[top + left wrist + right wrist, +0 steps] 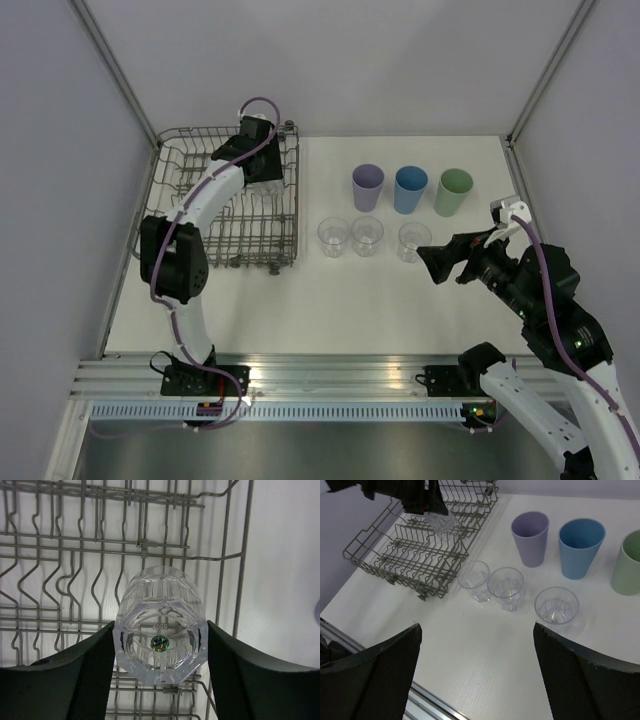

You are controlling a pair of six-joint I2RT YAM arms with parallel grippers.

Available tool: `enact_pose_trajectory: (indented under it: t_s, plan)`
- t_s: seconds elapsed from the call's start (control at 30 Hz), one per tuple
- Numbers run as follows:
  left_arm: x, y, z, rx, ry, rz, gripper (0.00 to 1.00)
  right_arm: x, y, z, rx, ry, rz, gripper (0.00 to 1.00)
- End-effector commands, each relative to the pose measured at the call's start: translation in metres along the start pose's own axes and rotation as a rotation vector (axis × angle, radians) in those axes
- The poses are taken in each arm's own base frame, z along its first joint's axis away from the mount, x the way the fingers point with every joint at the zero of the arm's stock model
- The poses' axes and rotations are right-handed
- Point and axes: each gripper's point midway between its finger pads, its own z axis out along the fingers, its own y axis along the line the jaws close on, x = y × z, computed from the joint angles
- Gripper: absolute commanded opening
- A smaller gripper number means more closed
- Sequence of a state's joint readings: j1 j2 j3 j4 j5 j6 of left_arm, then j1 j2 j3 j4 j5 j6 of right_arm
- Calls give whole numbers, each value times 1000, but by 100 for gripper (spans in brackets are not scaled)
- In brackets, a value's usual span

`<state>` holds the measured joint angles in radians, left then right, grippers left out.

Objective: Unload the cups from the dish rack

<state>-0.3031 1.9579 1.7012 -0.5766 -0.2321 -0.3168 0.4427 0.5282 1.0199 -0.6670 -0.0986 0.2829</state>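
Note:
The grey wire dish rack [190, 150] stands at the far left. Inside it my left gripper [160, 625] is shut on a clear cup [160, 595], base towards the camera, with both pads against its sides; the right wrist view shows the same cup [442, 524]. On the table stand the lilac cup [367, 187], the blue cup [410, 189] and the green cup [453, 192], with three clear cups [367, 235] in a row in front. My right gripper [476, 630] hovers open and empty, near the rightmost clear cup [556, 605].
Rows of wire prongs [50, 535] and the rack's raised right side [242, 555] surround the held cup. Grey walls close in the table on the left, back and right. A metal rail [330, 375] runs along the near edge.

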Motion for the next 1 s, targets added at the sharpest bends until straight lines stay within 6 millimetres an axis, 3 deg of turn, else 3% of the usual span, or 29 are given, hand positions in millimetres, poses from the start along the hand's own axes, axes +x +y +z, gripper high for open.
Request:
enact_pose_trajectory:
  t_s: [0.0, 0.07, 0.23, 0.27, 0.37, 0.5, 0.57, 0.63, 0.67, 0.73, 0.97]
  plan:
    - [-61, -4, -66, 59, -179, -81, 2, 13, -14, 15, 82, 76, 36, 92]
    - [-68, -7, -88, 98, -202, -93, 2, 21, -17, 22, 97, 110, 70, 83]
    - [-82, -24, -149, 271, -267, -151, 2, 33, -16, 37, 99, 164, 119, 86]
    - [-85, -30, -174, 344, -294, -156, 2, 31, -15, 38, 96, 157, 129, 87]
    - [-87, -49, -210, 510, -329, -176, 2, 22, 2, 41, 0, 121, 145, 87]
    - [-88, -71, -280, 769, -392, -222, 2, -3, 17, 37, -83, -14, 165, 92]
    - [-74, -80, -290, 865, -361, -243, 2, -14, 14, 34, -65, -76, 197, 95]
    - [-80, -85, -323, 983, -410, -295, 2, -25, 18, 30, -89, -137, 208, 96]
    - [-66, -91, -325, 1044, -370, -296, 2, -28, 22, 29, -108, -150, 210, 95]
    - [-67, -96, -351, 1157, -381, -335, 2, -38, 33, 27, -166, -178, 234, 94]
    - [-31, -112, -388, 1474, -224, -410, 2, -73, 92, 10, -512, -242, 420, 87]
